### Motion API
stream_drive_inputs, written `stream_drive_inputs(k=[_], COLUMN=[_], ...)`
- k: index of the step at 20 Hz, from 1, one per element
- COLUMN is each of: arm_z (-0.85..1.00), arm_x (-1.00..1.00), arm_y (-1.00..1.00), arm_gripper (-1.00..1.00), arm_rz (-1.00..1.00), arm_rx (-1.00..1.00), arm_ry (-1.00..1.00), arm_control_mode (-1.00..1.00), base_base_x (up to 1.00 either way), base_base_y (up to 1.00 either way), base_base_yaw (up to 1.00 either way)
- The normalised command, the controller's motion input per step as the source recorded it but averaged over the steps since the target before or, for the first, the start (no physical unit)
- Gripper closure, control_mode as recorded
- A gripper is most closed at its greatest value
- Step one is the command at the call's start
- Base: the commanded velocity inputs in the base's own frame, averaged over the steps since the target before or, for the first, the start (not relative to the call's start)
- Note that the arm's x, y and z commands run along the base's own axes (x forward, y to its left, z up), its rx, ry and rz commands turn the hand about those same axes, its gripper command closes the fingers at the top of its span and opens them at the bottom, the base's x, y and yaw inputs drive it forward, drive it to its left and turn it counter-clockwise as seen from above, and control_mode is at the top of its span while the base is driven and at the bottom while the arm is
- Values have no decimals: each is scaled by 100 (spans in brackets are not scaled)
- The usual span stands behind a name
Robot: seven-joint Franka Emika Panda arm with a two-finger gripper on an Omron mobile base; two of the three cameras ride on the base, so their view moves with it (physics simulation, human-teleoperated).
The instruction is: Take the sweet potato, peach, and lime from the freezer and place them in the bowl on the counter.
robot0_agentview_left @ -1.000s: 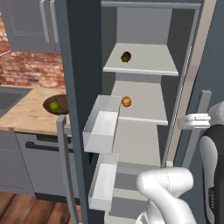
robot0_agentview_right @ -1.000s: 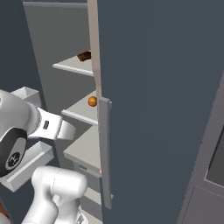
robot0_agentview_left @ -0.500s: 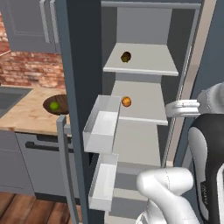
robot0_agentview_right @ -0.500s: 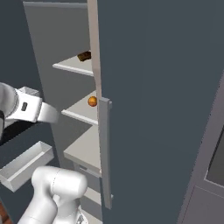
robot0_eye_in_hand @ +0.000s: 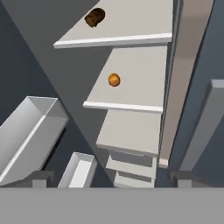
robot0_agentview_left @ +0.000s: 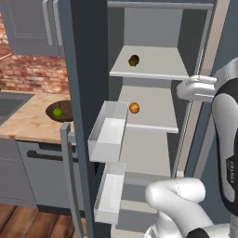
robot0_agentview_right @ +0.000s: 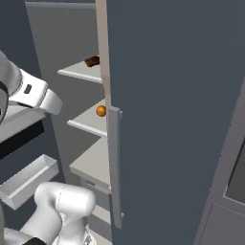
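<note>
One of three items is already delivered: the small round bright green lime (robot0_agentview_left: 57, 112) lies in the wide shallow dark brown wooden bowl (robot0_agentview_left: 65, 106) on the light tan wood-grain tabletop (robot0_agentview_left: 28, 122). Two remain inside the open dark blue-grey freezer (robot0_agentview_left: 83, 65): the knobbly dark brown sweet potato (robot0_eye_in_hand: 95, 17) on the upper pale grey shelf (robot0_eye_in_hand: 131, 22) and the smooth orange peach (robot0_eye_in_hand: 114, 80) on the shelf below. Judged from this, roughly two thirds of the work is outstanding. The jaws stand fully wide, holding and touching nothing, well apart from both items.
</note>
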Motion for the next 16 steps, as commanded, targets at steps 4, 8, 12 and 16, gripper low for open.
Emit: stream_drive_inputs(k=[4,8,12,16], arm_z=[0,0,0,0], arm_x=[69,69,60,56], arm_y=[22,13,4,3], arm_gripper=[-100,-100,-100,-100], arm_rz=[0,0,0,0], arm_rx=[0,0,0,-2], arm_ry=[-1,-6,-4,-1], arm_control_mode=[-100,-100,-100,-100], base_base_x=[0,0,0,0], base_base_y=[0,0,0,0], base_base_yaw=[0,0,0,0])
